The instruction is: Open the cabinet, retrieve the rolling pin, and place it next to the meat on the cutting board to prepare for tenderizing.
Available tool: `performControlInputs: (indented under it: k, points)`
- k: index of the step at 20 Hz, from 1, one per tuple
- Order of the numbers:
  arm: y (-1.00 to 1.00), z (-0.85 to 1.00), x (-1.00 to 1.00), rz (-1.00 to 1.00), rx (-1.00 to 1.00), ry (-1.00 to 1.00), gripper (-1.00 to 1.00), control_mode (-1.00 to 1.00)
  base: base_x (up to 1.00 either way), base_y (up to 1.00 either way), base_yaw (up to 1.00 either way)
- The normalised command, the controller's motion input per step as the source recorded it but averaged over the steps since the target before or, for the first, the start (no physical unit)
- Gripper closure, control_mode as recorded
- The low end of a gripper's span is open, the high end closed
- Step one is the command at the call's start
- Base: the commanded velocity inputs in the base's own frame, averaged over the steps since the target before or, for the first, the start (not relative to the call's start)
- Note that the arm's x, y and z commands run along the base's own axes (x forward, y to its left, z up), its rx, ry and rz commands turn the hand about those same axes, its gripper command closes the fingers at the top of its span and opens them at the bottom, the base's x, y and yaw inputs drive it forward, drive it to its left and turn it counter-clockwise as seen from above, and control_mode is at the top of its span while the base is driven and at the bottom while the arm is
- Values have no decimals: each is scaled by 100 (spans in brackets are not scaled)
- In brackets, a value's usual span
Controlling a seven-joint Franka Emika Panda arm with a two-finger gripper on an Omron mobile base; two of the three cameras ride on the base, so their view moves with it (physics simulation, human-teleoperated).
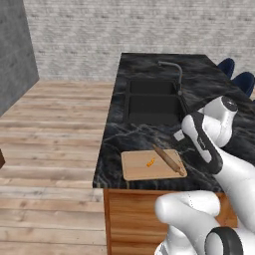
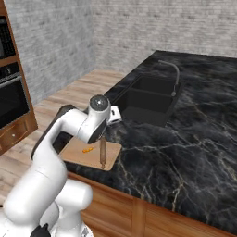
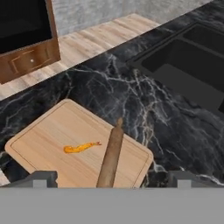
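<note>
My arm folds up from the near side and bends forward and down, its wrist tipped downward, with my gripper [image 3: 112,178] spread wide, its two fingertips [image 3: 43,178] well apart and holding nothing.

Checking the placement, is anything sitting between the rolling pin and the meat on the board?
Nothing visible. The rolling pin lies on the cutting board beside the meat, with bare board between them.
</note>
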Motion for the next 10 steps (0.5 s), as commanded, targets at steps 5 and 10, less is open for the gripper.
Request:
performControlInputs:
  k: [5,10]
  points:
    - [0,59,-28,1,-7,-13,-100,-100,0,0,0]
    - [0,40,-21,0,-2,-6,-100,-100,0,0,0]
